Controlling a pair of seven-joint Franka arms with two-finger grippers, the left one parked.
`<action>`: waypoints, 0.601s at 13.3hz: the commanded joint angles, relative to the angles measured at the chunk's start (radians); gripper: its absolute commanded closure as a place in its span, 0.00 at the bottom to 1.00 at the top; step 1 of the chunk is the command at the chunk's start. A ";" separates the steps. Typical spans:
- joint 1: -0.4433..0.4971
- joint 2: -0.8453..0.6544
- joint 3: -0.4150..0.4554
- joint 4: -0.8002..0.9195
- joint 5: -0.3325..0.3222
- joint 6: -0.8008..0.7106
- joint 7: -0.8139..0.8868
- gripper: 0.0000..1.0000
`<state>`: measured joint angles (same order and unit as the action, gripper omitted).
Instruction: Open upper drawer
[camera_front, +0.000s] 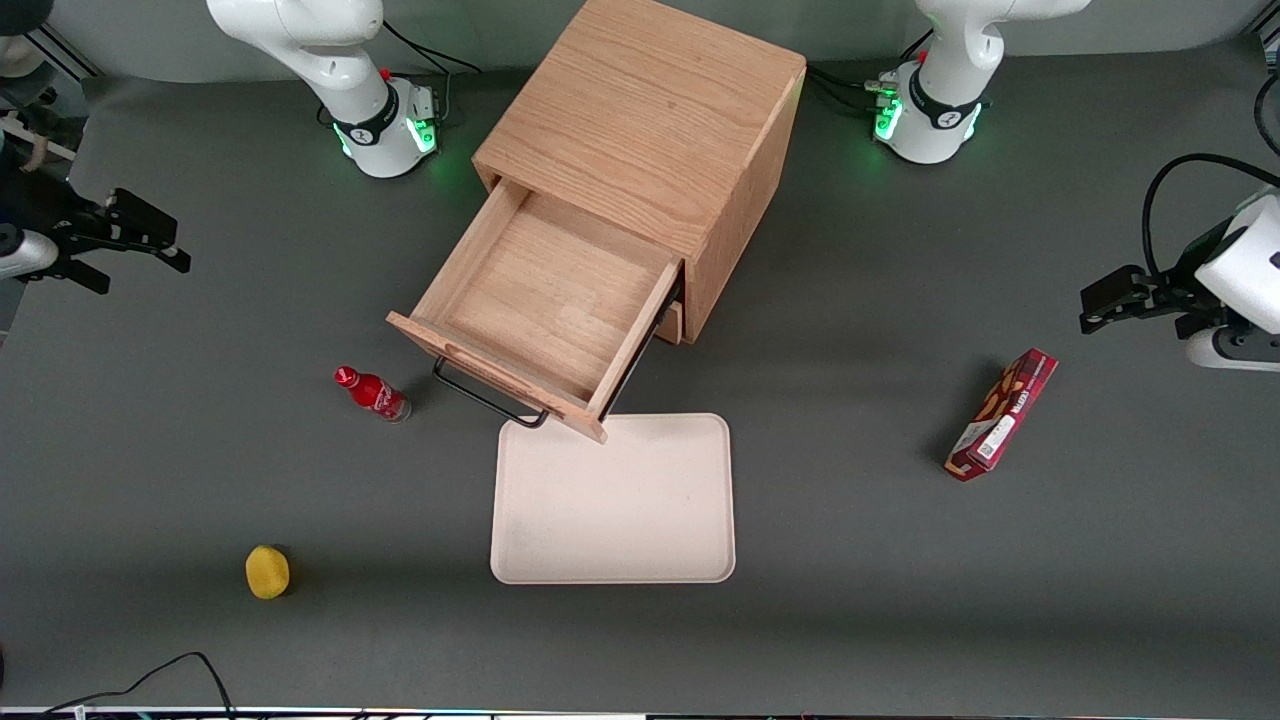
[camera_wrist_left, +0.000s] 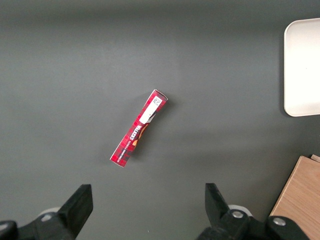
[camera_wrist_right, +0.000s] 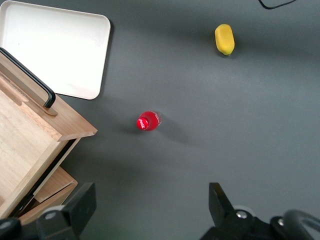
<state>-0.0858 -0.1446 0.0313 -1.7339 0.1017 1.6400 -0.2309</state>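
Front view: oak upper drawer (camera_front: 545, 305) out, jaws (camera_front: 125, 245) apart.

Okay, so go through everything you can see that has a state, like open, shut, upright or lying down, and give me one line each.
upper drawer: pulled far out, nothing in it.
lower drawer: pushed in.
gripper: open, holding nothing, off toward the working arm's end of the table.
red bottle: upright, capped.
red snack box: closed, resting on the table.
tray: flat, nothing on it.
yellow lemon: resting on the table.
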 joint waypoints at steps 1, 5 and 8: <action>-0.083 0.004 0.070 0.048 -0.005 -0.040 0.027 0.00; -0.089 0.004 0.074 0.079 -0.002 -0.045 0.031 0.00; -0.089 0.005 0.078 0.077 -0.002 -0.060 0.031 0.00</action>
<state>-0.1645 -0.1453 0.0948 -1.6737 0.1017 1.6031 -0.2268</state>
